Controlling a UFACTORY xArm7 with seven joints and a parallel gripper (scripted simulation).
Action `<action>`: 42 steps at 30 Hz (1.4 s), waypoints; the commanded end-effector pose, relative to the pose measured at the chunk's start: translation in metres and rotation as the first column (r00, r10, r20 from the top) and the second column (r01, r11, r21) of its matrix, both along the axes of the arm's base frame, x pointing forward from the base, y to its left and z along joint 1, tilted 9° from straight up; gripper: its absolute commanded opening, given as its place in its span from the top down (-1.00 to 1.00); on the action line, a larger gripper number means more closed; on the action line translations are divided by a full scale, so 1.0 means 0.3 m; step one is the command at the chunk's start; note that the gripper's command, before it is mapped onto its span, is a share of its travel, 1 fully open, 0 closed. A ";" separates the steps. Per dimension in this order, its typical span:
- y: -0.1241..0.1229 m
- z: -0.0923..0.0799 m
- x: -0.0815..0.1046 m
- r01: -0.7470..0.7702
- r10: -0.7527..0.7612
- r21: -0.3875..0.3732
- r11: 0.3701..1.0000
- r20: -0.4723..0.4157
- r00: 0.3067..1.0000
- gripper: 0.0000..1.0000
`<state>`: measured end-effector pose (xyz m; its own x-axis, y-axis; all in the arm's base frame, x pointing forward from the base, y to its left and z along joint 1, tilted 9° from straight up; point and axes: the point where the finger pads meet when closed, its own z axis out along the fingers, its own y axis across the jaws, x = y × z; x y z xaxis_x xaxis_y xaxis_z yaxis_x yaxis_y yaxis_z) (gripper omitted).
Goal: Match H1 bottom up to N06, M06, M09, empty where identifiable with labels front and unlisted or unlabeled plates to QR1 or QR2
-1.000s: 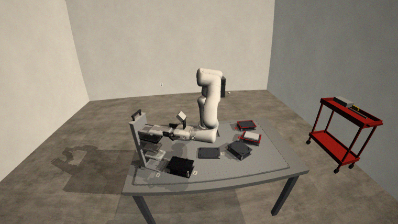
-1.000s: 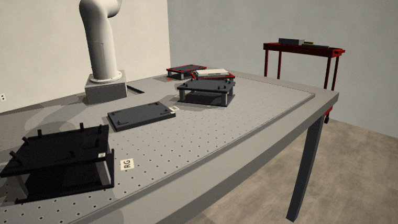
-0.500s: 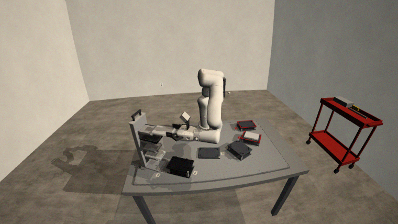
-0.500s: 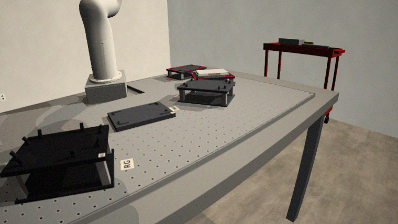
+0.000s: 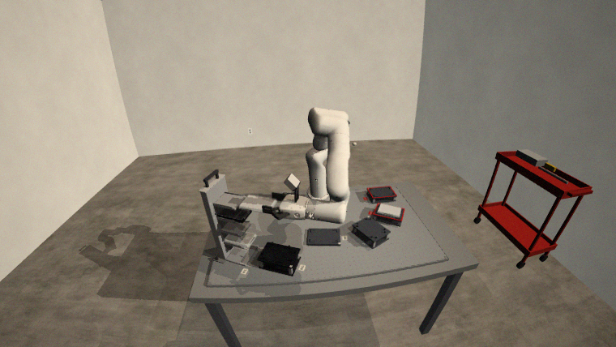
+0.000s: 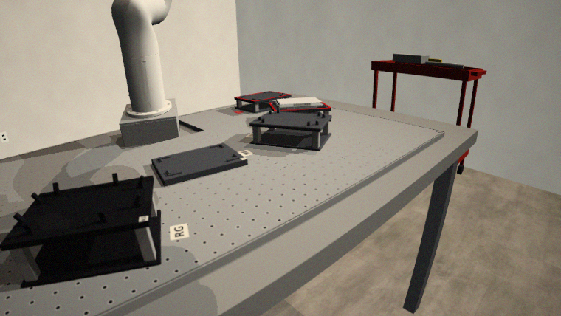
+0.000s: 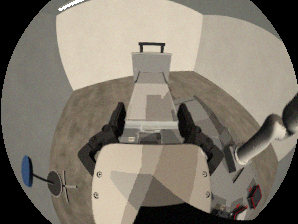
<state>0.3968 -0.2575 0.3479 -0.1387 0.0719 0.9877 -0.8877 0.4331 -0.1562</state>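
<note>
The plate hotel H1 [image 5: 220, 215] stands at the table's left end, with a handle on top. My gripper [image 5: 263, 208] reaches level toward its upper part and is shut on the short end of a pale plate [image 5: 247, 202]. The plate is flat and sticks out of the hotel's front at upper-shelf height. In the wrist view the plate [image 7: 153, 179] fills the foreground between my two dark fingers, with the hotel [image 7: 152, 70] straight ahead. Lower shelves hold clear plates [image 5: 239, 239]. I cannot read any ID label.
The black raised nest RG [image 6: 84, 219] stands by the hotel. A flat dark nest [image 6: 198, 162] and a raised dark nest [image 6: 292, 127] are empty mid-table. One red-framed nest [image 6: 300, 103] holds a white plate; the other [image 6: 260, 97] is empty. A red cart [image 5: 532, 202] stands off to the right.
</note>
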 end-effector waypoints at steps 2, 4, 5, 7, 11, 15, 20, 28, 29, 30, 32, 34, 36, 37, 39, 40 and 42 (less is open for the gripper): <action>0.026 0.004 0.014 -0.001 0.001 0.000 1.000 0.003 1.000 1.00; 0.036 0.004 0.019 -0.001 0.001 0.000 1.000 0.003 1.000 1.00; 0.041 0.004 0.021 -0.001 0.001 0.000 1.000 0.003 1.000 1.00; 0.051 0.004 0.026 -0.001 0.001 0.000 1.000 0.003 1.000 1.00; 0.066 0.004 0.034 -0.001 0.001 0.000 1.000 0.003 1.000 1.00; 0.081 0.004 0.041 -0.001 0.001 0.000 1.000 0.003 1.000 1.00; 0.106 0.004 0.053 -0.001 0.001 0.000 1.000 0.003 1.000 1.00; 0.141 0.003 0.070 -0.001 0.001 0.000 1.000 0.004 1.000 1.00; 0.141 0.003 0.070 -0.001 0.001 0.000 1.000 0.004 1.000 1.00; 0.146 0.003 0.073 -0.001 0.001 0.000 1.000 0.004 1.000 1.00; 0.156 0.003 0.077 -0.001 0.001 0.000 1.000 0.004 1.000 1.00; 0.166 0.003 0.082 -0.001 0.001 0.000 1.000 0.004 1.000 1.00; 0.176 0.003 0.087 -0.001 0.001 0.000 1.000 0.004 1.000 1.00; 0.181 0.003 0.090 -0.001 0.001 0.000 1.000 0.004 1.000 1.00; 0.191 0.003 0.094 -0.001 0.001 0.000 1.000 0.004 1.000 1.00; 0.191 0.003 0.095 -0.001 0.001 0.000 1.000 0.004 1.000 1.00; 0.191 0.003 0.095 -0.001 0.001 0.000 1.000 0.004 1.000 1.00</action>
